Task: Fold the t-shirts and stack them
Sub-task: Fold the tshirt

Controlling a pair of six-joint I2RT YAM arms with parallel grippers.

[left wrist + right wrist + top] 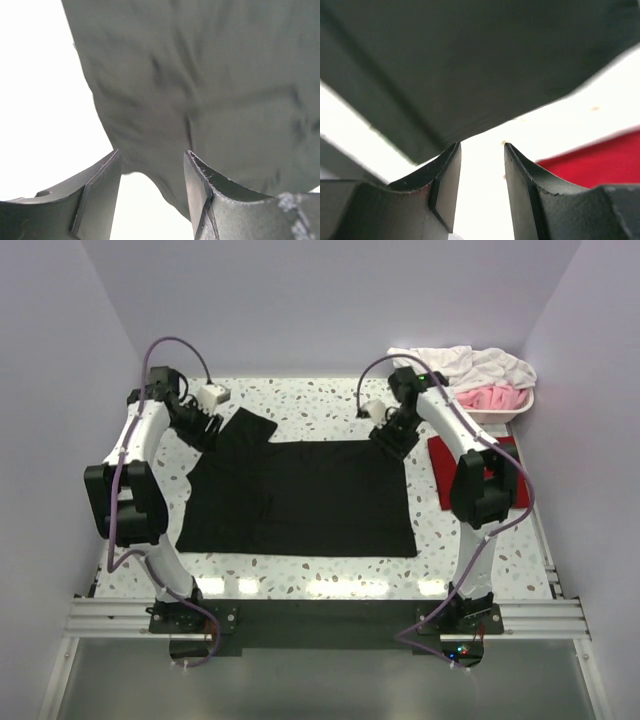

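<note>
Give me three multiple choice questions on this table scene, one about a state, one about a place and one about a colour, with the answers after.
1. How does the large black cloth t-shirt lie?
A. spread out on the speckled white table
B. rolled into a ball
C. lifted clear into the air

2. Where is the folded dark red cloth shirt?
A. on top of the black t-shirt
B. on the table, right of the black t-shirt
C. hanging in the air

3. What colours are the crumpled cloths in the white plastic basin?
A. blue and green
B. pink and white
C. yellow only

Answers: 1 A, its body lies wide across the table; 2 B, it lies apart from the black cloth's right edge; 3 B, pink and white folds show over the rim.
</note>
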